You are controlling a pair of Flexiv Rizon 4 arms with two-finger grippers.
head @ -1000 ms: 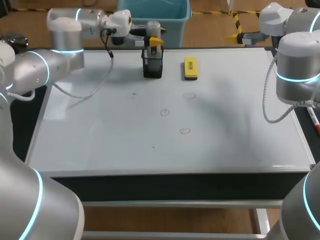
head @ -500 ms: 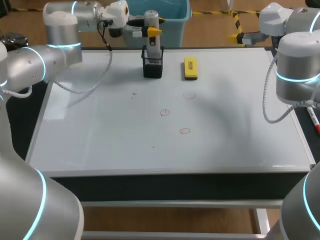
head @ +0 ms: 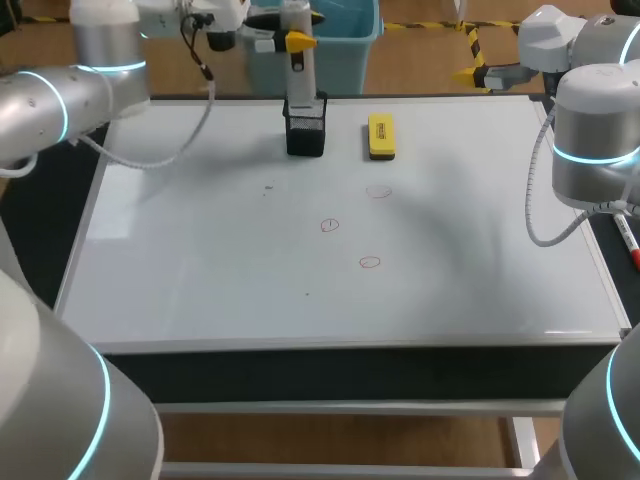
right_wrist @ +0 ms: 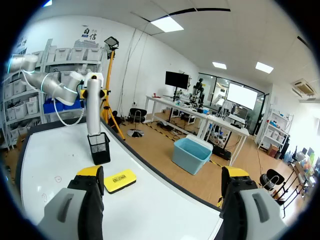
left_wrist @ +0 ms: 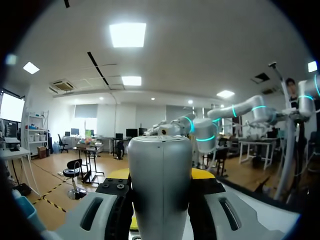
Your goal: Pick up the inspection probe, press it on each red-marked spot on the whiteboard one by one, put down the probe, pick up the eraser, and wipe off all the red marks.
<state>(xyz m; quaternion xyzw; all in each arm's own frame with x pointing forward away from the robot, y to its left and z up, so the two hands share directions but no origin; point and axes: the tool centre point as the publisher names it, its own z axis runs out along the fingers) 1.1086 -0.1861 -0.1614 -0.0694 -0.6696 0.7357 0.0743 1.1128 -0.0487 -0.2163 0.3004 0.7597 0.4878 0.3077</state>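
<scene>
White and glossy, the whiteboard (head: 200, 290) covers the counter in the head view. At its far edge stands a black holder (head: 305, 132). The yellow eraser (head: 381, 136) lies just to the holder's right, not touching it. Above the holder hangs the left end effector (head: 297, 42), clamped on the inspection probe (head: 297, 70). The probe is a silver cylinder held upright, its lower end at the holder's mouth. Three red marks (head: 329, 226) sit near the board's middle, well apart from the probe. At the board's right edge stands the right arm (head: 590, 130).

From the left wrist, the probe (left_wrist: 160, 185) fills the space inside the left end effector (left_wrist: 160, 175), and dark fingers (left_wrist: 120, 205) press it from both sides.

From the right wrist, the right end effector (right_wrist: 162, 172) has its fingers spread wide with nothing between them. Ahead of it the eraser (right_wrist: 120, 180) lies flat on the whiteboard (right_wrist: 50, 165). Beyond that is the holder (right_wrist: 99, 148), with the probe (right_wrist: 93, 107) upright above it, gripped by the left arm (right_wrist: 55, 87).
</scene>
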